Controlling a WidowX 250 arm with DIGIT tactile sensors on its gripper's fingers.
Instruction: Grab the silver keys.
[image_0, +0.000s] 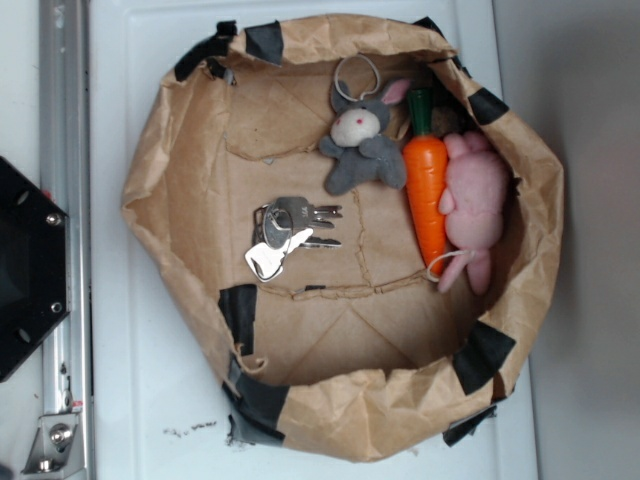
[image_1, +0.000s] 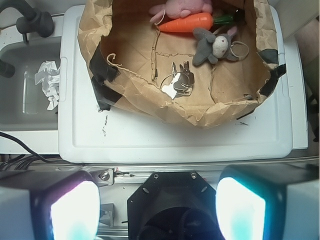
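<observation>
The tool (image_1: 159, 210) shows only in the wrist view: its two fingers (image_1: 75, 210) stand wide apart at the bottom edge, holding nothing, well short of the bag (image_1: 150, 92). Ahead of it and left lies crumpled paper (image_1: 48, 82) in a grey tray (image_1: 20, 112), unseen from the exterior. Straight ahead, past the white surface (image_1: 175, 135), the keys (image_1: 179, 83) lie on the bag's floor, near its closest wall. Beyond them and slightly right sits the grey bunny (image_1: 212, 45); the carrot (image_1: 186, 22) and pink plush (image_1: 182, 7) lie farthest. The exterior view shows the keys (image_0: 285, 235) clearly, well apart from the bunny (image_0: 362, 140), carrot (image_0: 427, 185) and plush (image_0: 475, 205).
</observation>
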